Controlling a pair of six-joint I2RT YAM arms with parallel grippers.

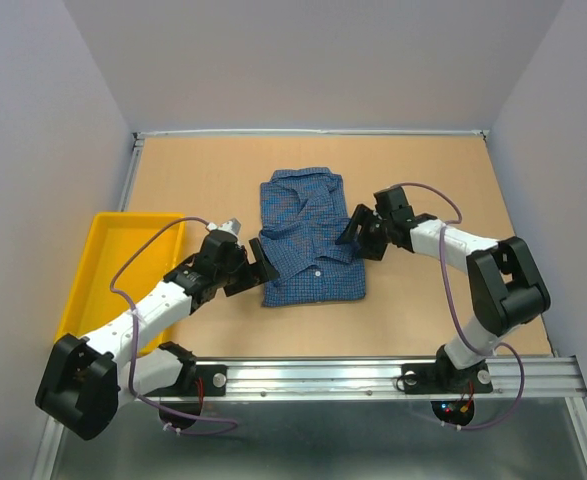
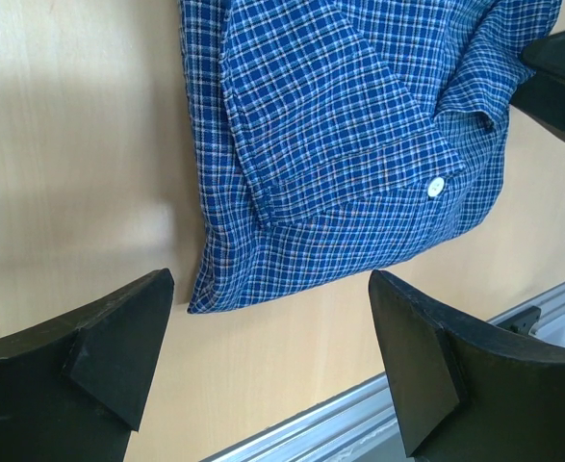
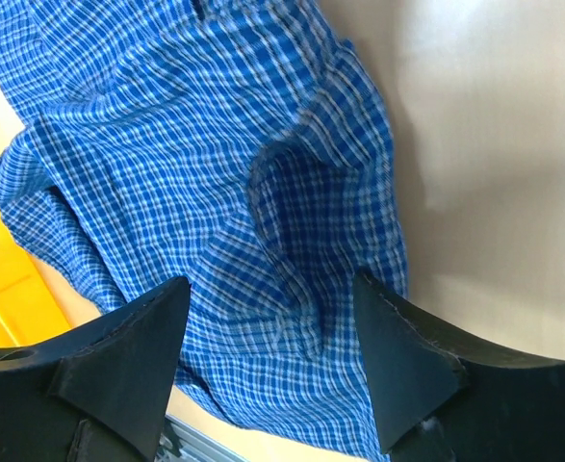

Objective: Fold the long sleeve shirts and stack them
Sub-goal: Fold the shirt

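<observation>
A blue finely checked long sleeve shirt (image 1: pixel 308 235) lies folded into a rough rectangle in the middle of the table. It is partly in the left wrist view (image 2: pixel 359 135), where a white button (image 2: pixel 436 186) shows on a folded cuff, and the right wrist view (image 3: pixel 224 192). My left gripper (image 1: pixel 261 268) is open and empty at the shirt's near left corner, just off the cloth. My right gripper (image 1: pixel 356 234) is open and empty, hovering over the shirt's right edge. Its dark fingers (image 2: pixel 561 82) show in the left wrist view.
A yellow tray (image 1: pixel 93 270) stands at the left edge of the table, partly under my left arm; a corner of it shows in the right wrist view (image 3: pixel 8 279). A metal rail (image 1: pixel 373 375) runs along the near edge. Walls enclose the table.
</observation>
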